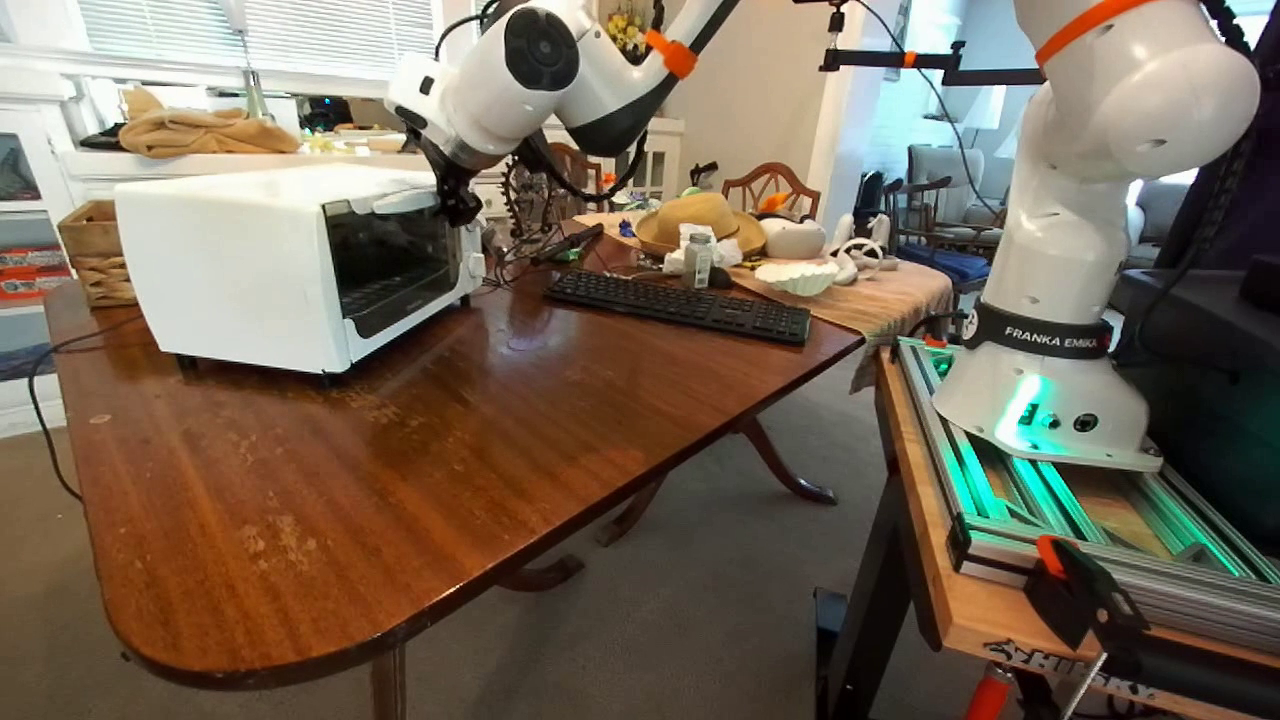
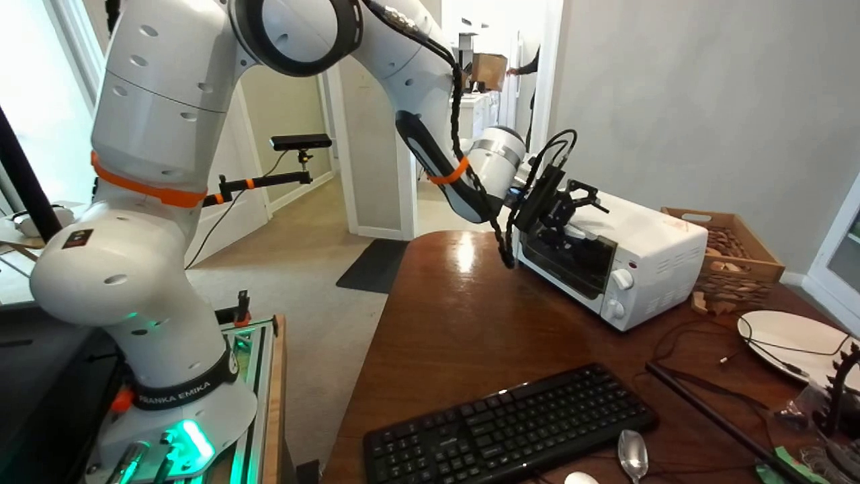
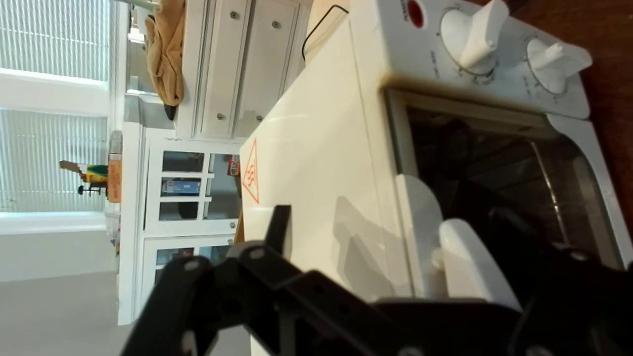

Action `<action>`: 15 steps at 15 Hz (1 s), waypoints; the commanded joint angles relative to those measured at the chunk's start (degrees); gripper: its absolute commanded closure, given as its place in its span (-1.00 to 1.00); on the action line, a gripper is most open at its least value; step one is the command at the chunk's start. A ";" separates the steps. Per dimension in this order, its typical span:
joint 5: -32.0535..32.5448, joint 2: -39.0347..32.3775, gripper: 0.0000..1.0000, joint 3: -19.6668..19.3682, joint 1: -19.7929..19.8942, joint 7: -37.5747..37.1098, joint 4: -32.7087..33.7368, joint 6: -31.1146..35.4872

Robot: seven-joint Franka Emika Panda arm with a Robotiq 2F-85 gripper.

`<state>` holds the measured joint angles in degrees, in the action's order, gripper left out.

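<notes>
Two fingers of my pincer apart, empty, seemingly bracketing white handle; toaster oven turned toward me on table, likely keeping that handle within reach.

Here the black two-fingered gripper, spread wide, is close up to the boxy white toaster oven, whose body bars the way ahead; its white bar handle shows between the fingers. A brown wicker basket crowds the back. There's room to pass over the glossy brown wooden table, between oven and long black keyboard.
</notes>
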<state>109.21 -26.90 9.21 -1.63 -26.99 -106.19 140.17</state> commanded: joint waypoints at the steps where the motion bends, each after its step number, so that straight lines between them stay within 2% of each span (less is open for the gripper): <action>1: -1.40 7.87 -1.00 0.43 -1.98 -6.32 -11.17 -3.17; 3: -4.11 11.81 -1.00 1.49 -2.60 -10.41 -17.70 -4.05; 9: -18.24 25.76 -1.00 4.34 -6.97 -26.48 -37.01 -14.08; 12: -25.94 33.65 -1.00 4.24 -8.01 -33.21 -47.05 -12.21; 15: -29.13 39.75 -1.00 0.94 -6.79 -37.88 -55.33 -8.93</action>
<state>83.24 4.67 13.20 -9.09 -60.84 -152.58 127.73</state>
